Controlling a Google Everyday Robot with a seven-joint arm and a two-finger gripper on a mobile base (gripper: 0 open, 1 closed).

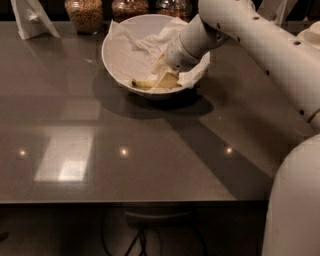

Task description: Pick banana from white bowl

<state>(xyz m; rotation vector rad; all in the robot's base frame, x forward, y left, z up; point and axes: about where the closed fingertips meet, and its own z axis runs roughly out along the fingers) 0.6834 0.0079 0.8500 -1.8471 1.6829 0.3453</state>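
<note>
The tool (166, 79) is down inside the bowl (119, 61), low against the near wall at about the bowl's 5 o'clock. The arm (260, 45) reaches in from the 2 o'clock side. Whether the tool is spread, pressed together or already pinching something cannot be told: its cream tip blends into the pale contents around it.

The banana (143, 83) lies on the bowl's floor at about 6 o'clock, close under the near rim. From the tool most of it lies at 9 o'clock, close by and perhaps touching. Its 3 o'clock end runs on behind the tool's tip and shows past it, and the join between them is not clear. Its long axis runs roughly from 9 to 3, nearly level and along the near rim.

The coming move seems to turn on this. The tool sits across the fruit, on the 3 o'clock side of its middle, so a sure hold would probably need a small shift toward 9 o'clock, or a grip taken on that side.

The banana is small, slim and pale yellow, and its 9 o'clock tip looks slightly darker. Crumpled napkin (150, 42) lines the bowl from 12 to 3 o'clock and hangs over the rim beside the tool, so it could be caught along with the fruit.

The bowl stands on the desk (100, 150) toward its far edge, with jars (84, 14) behind it at 11 to 12 o'clock.
</note>
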